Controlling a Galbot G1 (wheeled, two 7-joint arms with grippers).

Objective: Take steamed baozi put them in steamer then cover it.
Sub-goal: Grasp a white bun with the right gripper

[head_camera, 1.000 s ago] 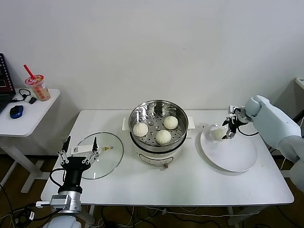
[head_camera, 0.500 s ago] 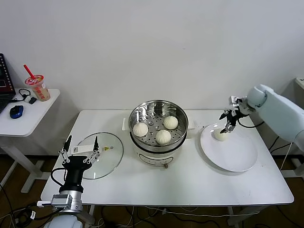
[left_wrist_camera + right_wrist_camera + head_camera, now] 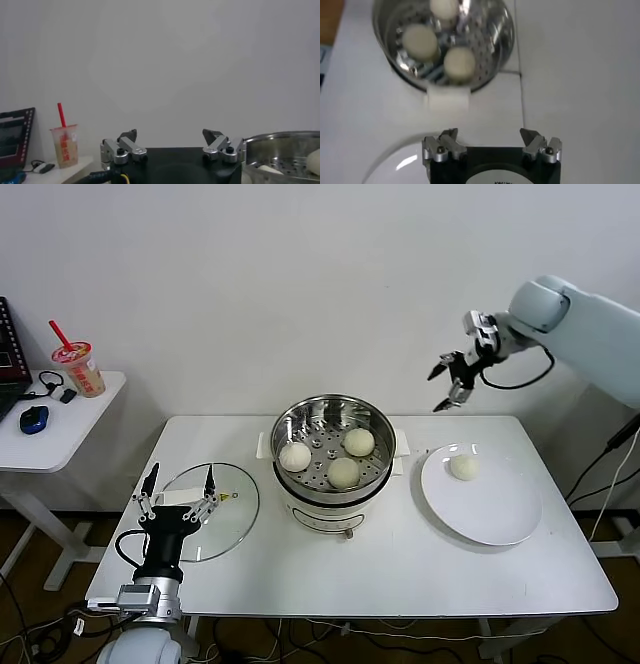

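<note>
Buns: three are sitting on the perforated tray inside the steamer (image 3: 335,452) at table centre, and I am seeing a fourth bun (image 3: 463,467) lying on the white plate (image 3: 500,519) to the steamer's right. I am holding the right gripper (image 3: 447,384) raised well above the plate, fingers spread wide and empty. The left gripper (image 3: 178,492) is hovering over the glass lid (image 3: 235,514), likewise spread wide and empty.
</note>
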